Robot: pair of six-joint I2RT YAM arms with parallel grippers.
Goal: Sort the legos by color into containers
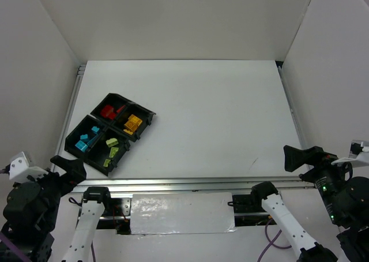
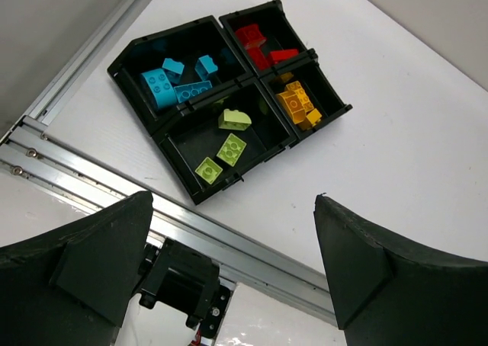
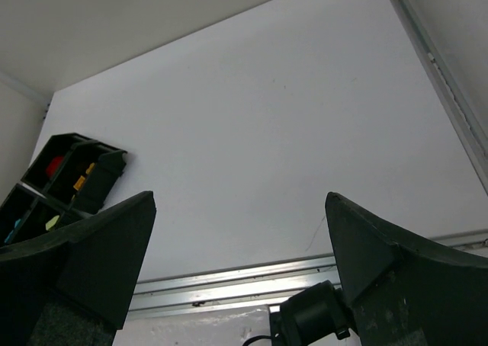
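Observation:
The black four-compartment tray (image 1: 145,112) sits at the table's left, also in the left wrist view (image 2: 177,175). Its compartments hold red legos (image 1: 108,111), orange-yellow legos (image 1: 133,123), cyan-blue legos (image 1: 86,141) and lime green legos (image 1: 112,149), each colour apart. In the left wrist view they show as red (image 2: 258,43), orange-yellow (image 2: 297,104), cyan-blue (image 2: 174,81) and lime green (image 2: 227,146). My left gripper (image 2: 232,266) is open and empty, pulled back over the near rail. My right gripper (image 3: 240,262) is open and empty at the near right (image 1: 300,157).
An aluminium rail (image 1: 190,186) runs along the table's near edge, with the arm bases below it. White walls enclose the table on three sides. The tray shows small at the left of the right wrist view (image 3: 69,177).

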